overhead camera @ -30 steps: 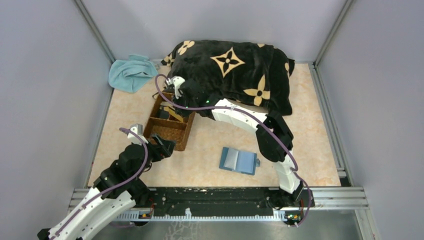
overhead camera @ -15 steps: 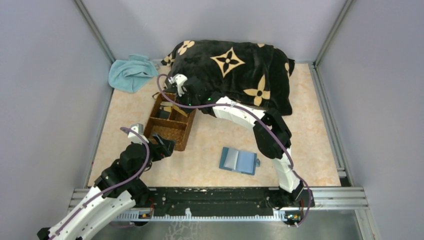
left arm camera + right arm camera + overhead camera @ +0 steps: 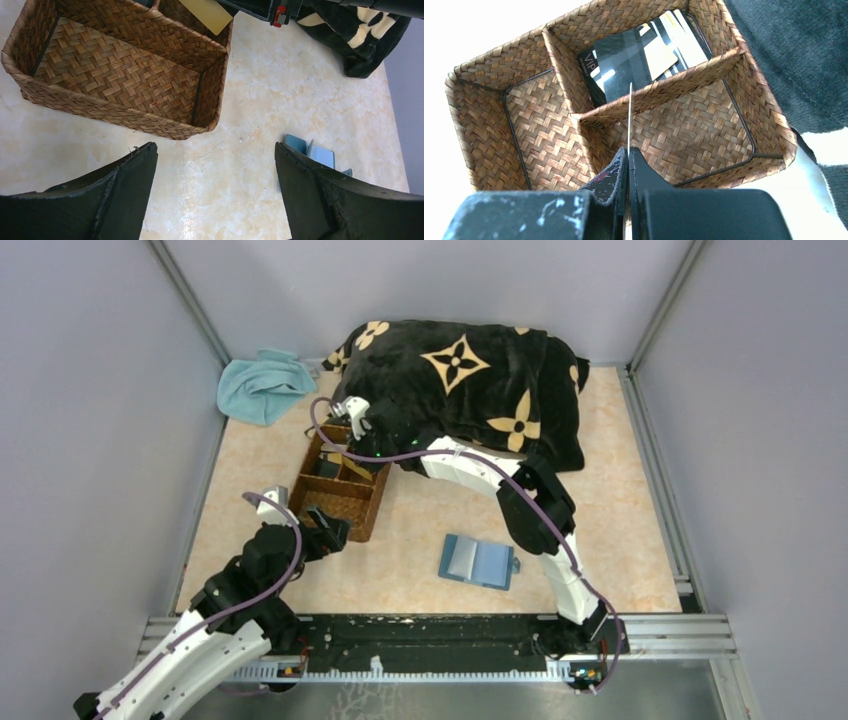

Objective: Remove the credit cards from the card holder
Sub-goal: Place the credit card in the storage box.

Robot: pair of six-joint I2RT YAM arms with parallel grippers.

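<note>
The teal-blue card holder (image 3: 477,561) lies open on the table in front of the right arm; it also shows in the left wrist view (image 3: 316,151). My right gripper (image 3: 352,452) hangs over the brown woven tray (image 3: 333,502) and is shut on a thin card (image 3: 630,116) seen edge-on; from above that card looks tan (image 3: 353,466). Several dark and pale cards (image 3: 634,57) lie in the tray's far compartment. My left gripper (image 3: 327,530) is open and empty, well above the table by the tray's near end, left of the card holder.
A black blanket with tan flower marks (image 3: 470,390) covers the back of the table, right behind the tray. A crumpled teal cloth (image 3: 262,385) lies in the back left corner. Grey walls and metal rails close in the table.
My right gripper with the card has shifted slightly over the tray's far end, and the right elbow has moved left. The left arm and the card holder have stayed put.
</note>
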